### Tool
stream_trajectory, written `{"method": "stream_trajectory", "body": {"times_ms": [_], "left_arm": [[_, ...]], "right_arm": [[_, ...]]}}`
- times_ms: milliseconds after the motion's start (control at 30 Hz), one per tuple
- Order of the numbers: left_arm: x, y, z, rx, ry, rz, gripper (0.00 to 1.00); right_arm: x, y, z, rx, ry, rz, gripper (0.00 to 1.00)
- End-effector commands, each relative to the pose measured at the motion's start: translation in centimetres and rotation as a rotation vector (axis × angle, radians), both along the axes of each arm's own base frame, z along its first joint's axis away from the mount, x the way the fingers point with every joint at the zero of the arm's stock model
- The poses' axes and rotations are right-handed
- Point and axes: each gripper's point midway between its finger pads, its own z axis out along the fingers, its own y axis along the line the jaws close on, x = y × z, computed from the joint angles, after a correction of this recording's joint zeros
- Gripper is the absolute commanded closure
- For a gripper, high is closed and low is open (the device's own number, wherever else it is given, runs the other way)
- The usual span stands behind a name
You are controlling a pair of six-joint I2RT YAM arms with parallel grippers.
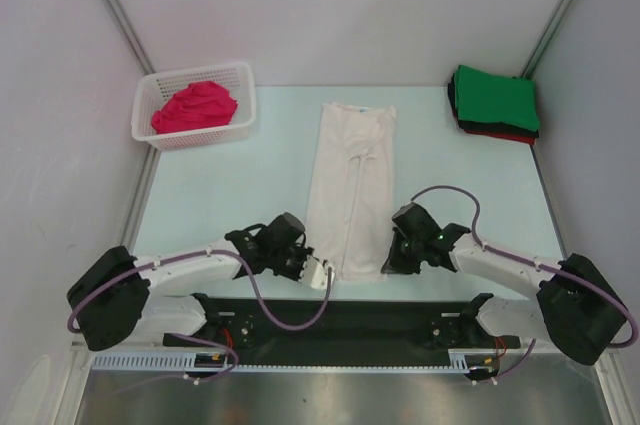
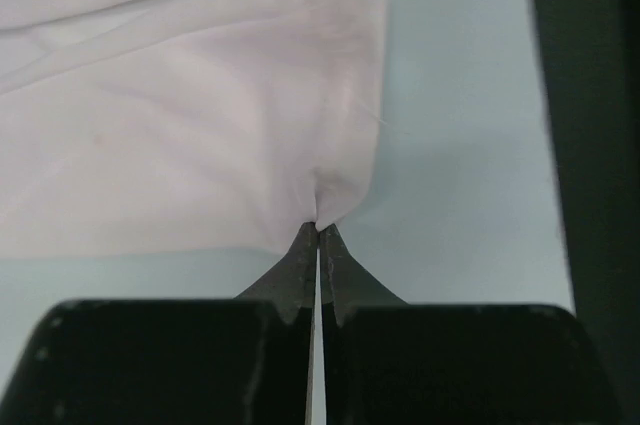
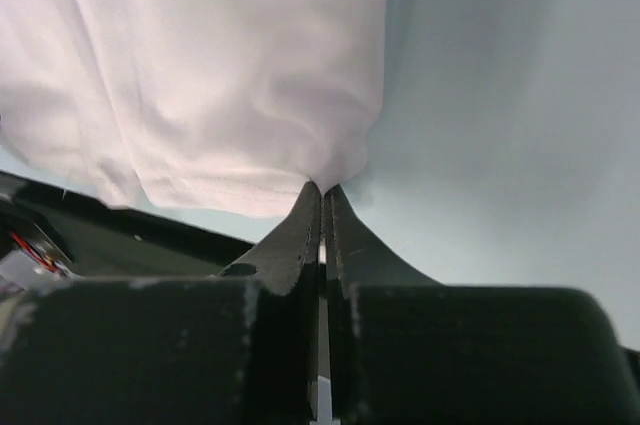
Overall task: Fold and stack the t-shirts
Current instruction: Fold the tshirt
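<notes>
A white t-shirt (image 1: 350, 185) lies folded into a long narrow strip down the middle of the table. My left gripper (image 1: 318, 273) is shut on its near left corner, and the wrist view shows the cloth (image 2: 200, 105) pinched at the fingertips (image 2: 318, 230). My right gripper (image 1: 388, 265) is shut on its near right corner, the cloth (image 3: 230, 65) pinched at the tips (image 3: 322, 190). A folded green t-shirt (image 1: 497, 98) tops a stack with red and dark shirts at the back right. A magenta-red t-shirt (image 1: 195, 107) lies crumpled in the basket.
The white lattice basket (image 1: 240, 115) stands at the back left. The black base rail (image 1: 350, 320) runs along the table's near edge, close behind both grippers. White walls enclose the table on three sides.
</notes>
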Motion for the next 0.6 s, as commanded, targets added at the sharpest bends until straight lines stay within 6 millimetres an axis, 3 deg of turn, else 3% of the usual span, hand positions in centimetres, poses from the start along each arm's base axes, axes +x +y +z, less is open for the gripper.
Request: {"method": "stream_trajectory", "body": {"times_ms": [0,67,100,133,233,267,300,333,367,400,433,467,500,533,567], "left_arm": [[3.5,-1.8,5.6,-0.207,0.042,0.136,1.0],[5.4,-2.3,7.8,-0.255,0.036,0.175,1.0],[6.5,-2.0,7.8,-0.25,0.042,0.206,1.0],[7.7,-2.4,9.0,-0.269,0.023,0.219,1.0],[10.6,-2.4,8.8,-0.257,0.045,0.288,1.0],[12.2,-3.0,10.2,-0.283,0.033,0.312,1.0],[13.6,-2.7,9.2,-0.259,0.054,0.355,1.0],[14.8,-2.7,9.2,-0.258,0.056,0.395,1.0],[16.6,-3.2,10.6,-0.283,0.032,0.416,1.0],[17.9,-3.0,9.5,-0.261,0.052,0.449,0.99],[19.0,-3.0,9.5,-0.261,0.052,0.48,1.0],[20.6,-3.4,10.7,-0.282,0.028,0.493,1.0],[21.7,-3.3,9.6,-0.265,0.044,0.517,1.0],[23.0,-3.4,10.6,-0.272,0.026,0.531,1.0],[23.7,-3.4,10.4,-0.264,0.026,0.547,1.0]], "right_arm": [[3.6,0.3,3.8,0.071,-0.103,0.004,1.0],[5.2,-0.2,4.7,0.064,-0.119,-0.005,1.0],[7.1,-0.6,5.5,0.066,-0.138,-0.028,1.0],[8.1,-0.8,6.1,0.073,-0.158,-0.018,1.0],[12.4,-1.6,7.4,0.088,-0.187,-0.054,1.0],[13.5,-1.7,7.8,0.09,-0.207,-0.044,1.0],[14.7,-1.9,8.2,0.097,-0.221,-0.055,1.0],[16.6,-2.3,8.3,0.1,-0.222,-0.075,1.0],[17.7,-2.4,8.5,0.102,-0.239,-0.074,1.0],[18.5,-2.5,8.3,0.101,-0.232,-0.075,1.0],[20.1,-2.8,8.1,0.098,-0.231,-0.086,1.0],[20.9,-2.8,7.7,0.102,-0.231,-0.08,1.0],[21.4,-2.6,7.7,0.125,-0.226,-0.073,1.0],[22.6,-2.8,7.2,0.128,-0.217,-0.083,1.0],[23.2,-2.8,7.0,0.134,-0.216,-0.085,1.0]]}}
